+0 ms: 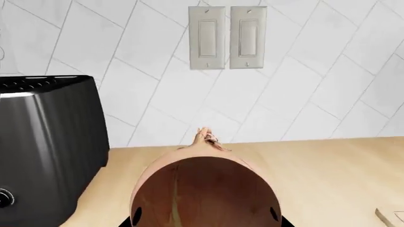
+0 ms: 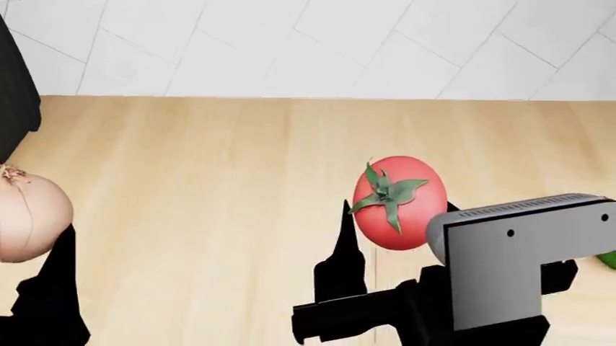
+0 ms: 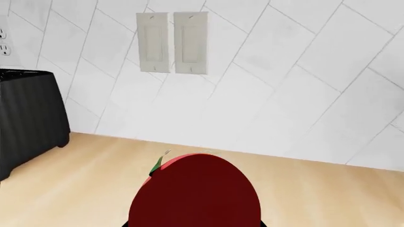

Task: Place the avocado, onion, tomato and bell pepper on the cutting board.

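The tan onion point(image 1: 205, 189) fills the jaws of my left gripper point(image 1: 205, 222), which is shut on it. In the head view the onion point(image 2: 29, 216) hangs at the far left beside a black finger point(image 2: 60, 281). My right gripper point(image 2: 399, 216) is shut on the red tomato point(image 2: 405, 209), whose green calyx faces up. Seen from the right wrist, the tomato point(image 3: 196, 189) sits deep in the right gripper point(image 3: 194, 222). A pale wooden corner, apparently the cutting board point(image 1: 391, 216), shows low on the counter. A green sliver point(image 2: 608, 259) at the right edge could be avocado or bell pepper; I cannot tell which.
A black toaster point(image 1: 44, 146) stands on the light wood counter point(image 2: 212, 166) at the left, against the white tiled wall point(image 2: 288, 43). Two light switches point(image 1: 227, 38) are mounted on that wall.
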`<state>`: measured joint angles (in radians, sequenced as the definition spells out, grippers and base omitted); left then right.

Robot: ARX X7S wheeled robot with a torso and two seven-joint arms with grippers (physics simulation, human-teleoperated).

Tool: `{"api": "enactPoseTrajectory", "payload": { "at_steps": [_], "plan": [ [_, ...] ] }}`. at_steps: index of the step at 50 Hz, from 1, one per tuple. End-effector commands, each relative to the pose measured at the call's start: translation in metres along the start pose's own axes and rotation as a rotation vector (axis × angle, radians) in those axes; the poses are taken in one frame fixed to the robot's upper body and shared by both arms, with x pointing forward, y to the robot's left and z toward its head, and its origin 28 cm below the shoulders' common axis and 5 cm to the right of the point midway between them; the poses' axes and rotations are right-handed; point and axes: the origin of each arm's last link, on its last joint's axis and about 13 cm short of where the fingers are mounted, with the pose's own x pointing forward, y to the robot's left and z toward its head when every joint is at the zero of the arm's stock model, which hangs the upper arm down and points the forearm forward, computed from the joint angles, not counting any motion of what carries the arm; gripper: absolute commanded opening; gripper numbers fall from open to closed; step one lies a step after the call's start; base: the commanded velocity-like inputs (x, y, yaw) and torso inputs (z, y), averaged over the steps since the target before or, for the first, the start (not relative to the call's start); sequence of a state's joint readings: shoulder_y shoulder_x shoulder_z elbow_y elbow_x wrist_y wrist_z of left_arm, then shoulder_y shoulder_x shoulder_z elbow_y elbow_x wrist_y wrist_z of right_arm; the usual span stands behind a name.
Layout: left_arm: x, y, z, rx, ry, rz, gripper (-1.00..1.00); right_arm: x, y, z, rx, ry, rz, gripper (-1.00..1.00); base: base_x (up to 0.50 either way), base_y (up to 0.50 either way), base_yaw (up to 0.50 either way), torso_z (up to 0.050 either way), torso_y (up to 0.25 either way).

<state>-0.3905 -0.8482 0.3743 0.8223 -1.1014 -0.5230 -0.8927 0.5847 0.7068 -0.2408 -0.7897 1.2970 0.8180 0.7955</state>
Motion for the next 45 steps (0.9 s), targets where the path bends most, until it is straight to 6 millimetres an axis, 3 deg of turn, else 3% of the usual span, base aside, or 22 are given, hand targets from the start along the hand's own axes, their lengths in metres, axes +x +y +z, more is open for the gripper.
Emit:
{"api": "enactPoseTrajectory", "payload": {
  "at_steps": [1,18,45],
  "plan": [
    [-0.006,-0.001,0.002,-0.057,-0.031,-0.014,-1.0,0.001,-0.002,0.001,0.012,-0.054,-0.008,-1.0,-0.11,-0.5,0.0,0.0,0.0],
    [-0.013,-0.002,0.004,-0.057,-0.028,-0.003,-1.0,-0.01,-0.001,0.006,0.008,-0.062,0.003,-1.0,-0.11,-0.5,0.0,0.0,0.0],
    [-0.013,-0.004,0.001,-0.063,-0.015,-0.004,-1.0,-0.011,-0.001,0.003,-0.005,-0.035,0.014,-1.0,-0.03,-0.47,0.0,0.0,0.0]
  ]
}}
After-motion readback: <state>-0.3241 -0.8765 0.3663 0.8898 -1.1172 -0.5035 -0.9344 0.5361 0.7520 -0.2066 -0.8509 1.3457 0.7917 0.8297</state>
